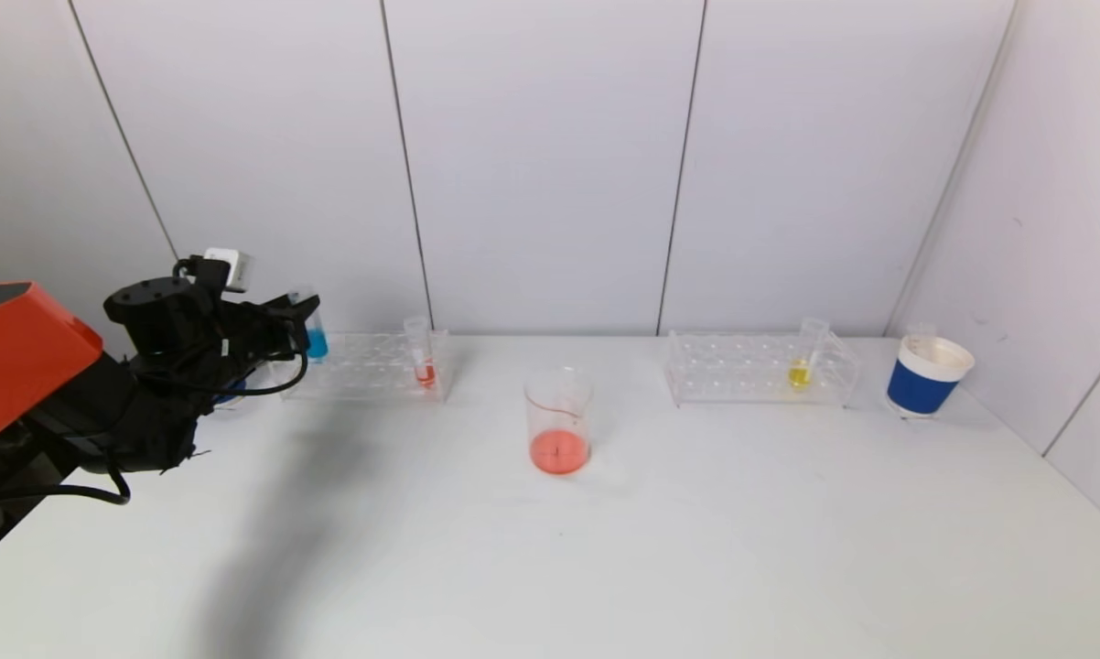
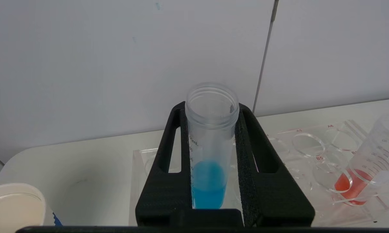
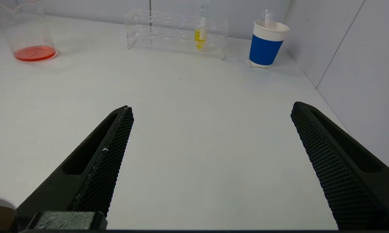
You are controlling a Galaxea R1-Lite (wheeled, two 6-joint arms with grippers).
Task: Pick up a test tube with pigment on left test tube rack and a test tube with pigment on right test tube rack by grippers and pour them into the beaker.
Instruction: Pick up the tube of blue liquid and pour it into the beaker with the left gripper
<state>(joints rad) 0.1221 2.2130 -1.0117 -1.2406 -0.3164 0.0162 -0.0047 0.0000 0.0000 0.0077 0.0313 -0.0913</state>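
A white table holds two clear racks, the left rack with a tube of red liquid at its right end and the right rack with a tube of yellow liquid, and between them, nearer the robot, a beaker with red liquid in its bottom. A blue and white paper cup stands right of the right rack. The left gripper is clamped on an upright tube of blue liquid at the left rack's left end, and the right gripper hangs wide apart over bare table, holding nothing.
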